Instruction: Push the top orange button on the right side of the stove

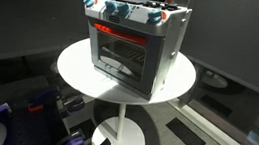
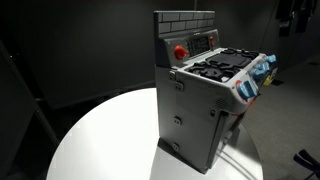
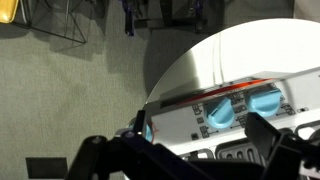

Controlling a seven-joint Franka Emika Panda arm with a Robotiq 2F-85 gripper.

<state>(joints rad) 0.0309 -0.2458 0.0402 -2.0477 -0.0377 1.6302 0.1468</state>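
Silver-grey and boxy, the stove (image 1: 133, 43) stands on the round white table (image 1: 70, 67). In the wrist view my claw (image 3: 185, 150) hangs above the stove's front top edge. Its dark fingers (image 3: 268, 135) are spread wide, one to either side of the stove's knob row. The claw is released: nothing sits between the fingers and they grasp nothing. I cannot tell whether either finger touches the stove's top.

Below me in the wrist view the light-blue knobs (image 3: 265, 103) run along the stove's front. The red-orange strip (image 3: 215, 90) lies just beyond them, on the door side. Past the strip there is bare table, then its curved rim, then grey floor (image 3: 70, 90) well beyond the stove.

In an exterior view the glass door (image 1: 120, 53) faces a band of bare table in front of the stove, and more bare table lies to one side of it. In the exterior view that shows the stove's side wall (image 2: 185, 110), a broad stretch of bare table spreads out beside that wall. The stove's front lower corner there comes near the table's rim. A brick-patterned back panel (image 2: 185, 20) rises behind the stove's burners (image 2: 222, 65) and carries a round red button (image 2: 181, 52). The small fittings on the stove's side wall are too small for me to tell their colour.
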